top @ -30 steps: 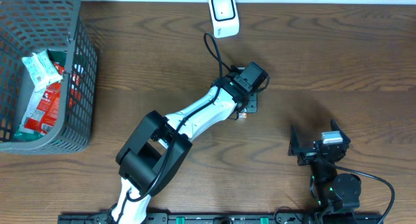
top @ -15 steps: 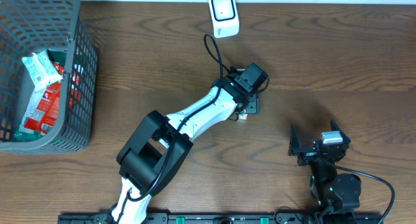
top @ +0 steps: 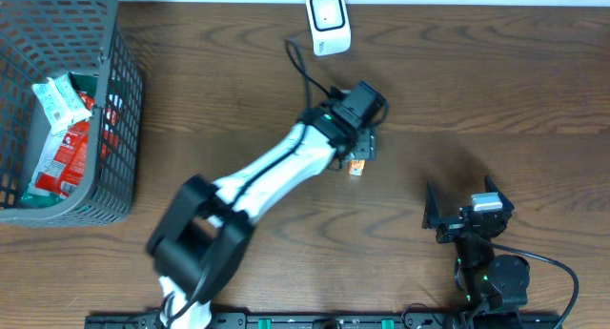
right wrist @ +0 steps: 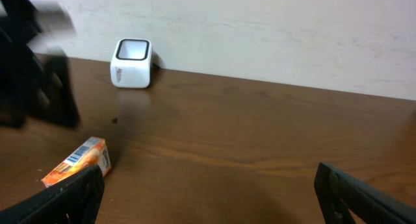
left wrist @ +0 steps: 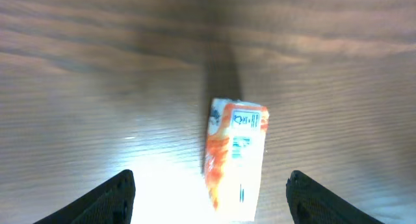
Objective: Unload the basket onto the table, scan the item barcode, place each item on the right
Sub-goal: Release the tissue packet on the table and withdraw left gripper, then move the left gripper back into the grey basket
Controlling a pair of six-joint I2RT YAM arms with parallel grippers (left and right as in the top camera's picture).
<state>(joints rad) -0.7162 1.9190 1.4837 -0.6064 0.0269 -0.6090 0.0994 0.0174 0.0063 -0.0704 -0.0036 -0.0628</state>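
Orange packet point(left wrist: 235, 156) lies flat on the bench point(left wrist: 97, 87) directly below the left hand point(left wrist: 209, 185), between its widely spread fingers point(left wrist: 117, 198), touching neither. The right hand point(right wrist: 208, 178), well apart, is spread too, holding nothing.

Wooden table point(top: 496, 71): packet point(left wrist: 235, 152), scanner point(top: 327, 22), basket point(top: 129, 129).

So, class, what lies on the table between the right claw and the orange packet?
Nothing. In the overhead view, only bare wooden table separates the right claw from the orange packet.
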